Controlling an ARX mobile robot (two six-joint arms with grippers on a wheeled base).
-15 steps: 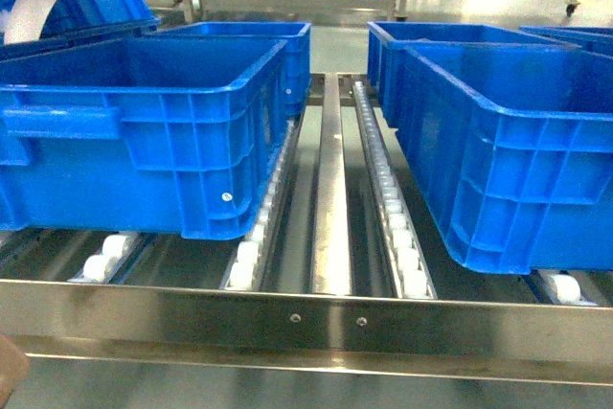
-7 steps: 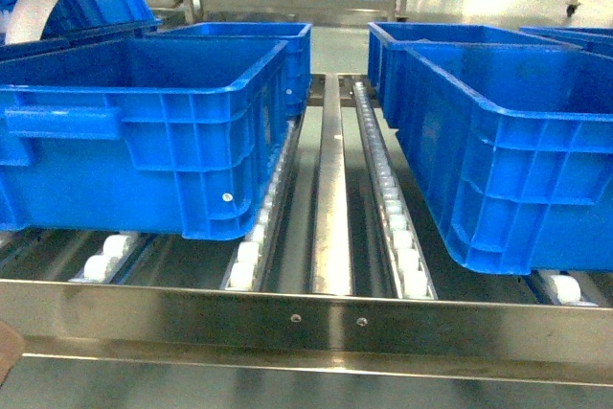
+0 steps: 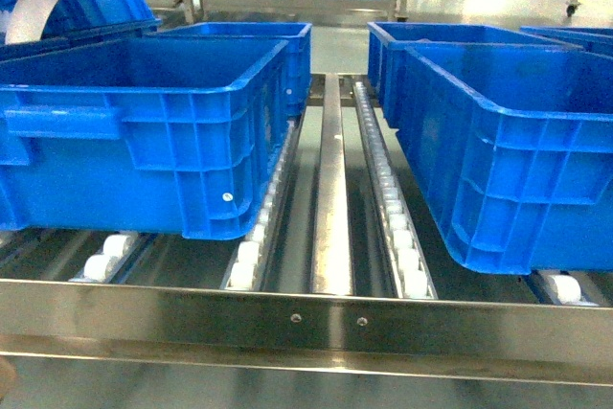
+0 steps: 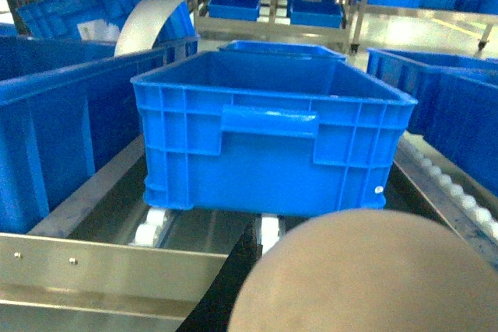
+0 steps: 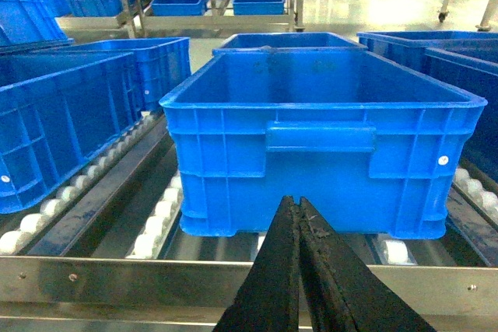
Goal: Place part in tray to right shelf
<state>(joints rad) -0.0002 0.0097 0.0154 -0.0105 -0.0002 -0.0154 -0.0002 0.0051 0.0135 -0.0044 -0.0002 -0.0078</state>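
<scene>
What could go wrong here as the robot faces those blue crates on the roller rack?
The beige part fills the left wrist view's lower corner, so it may catch the steel front rail unseen. The blue crate ahead of the shut right gripper sits on white rollers; a bump could roll it away. The part shows only partly, so a slip might go unnoticed.

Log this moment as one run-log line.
right gripper: shut, empty, before blue crate | left gripper: unseen | beige part: partly visible | shelf rail
</scene>
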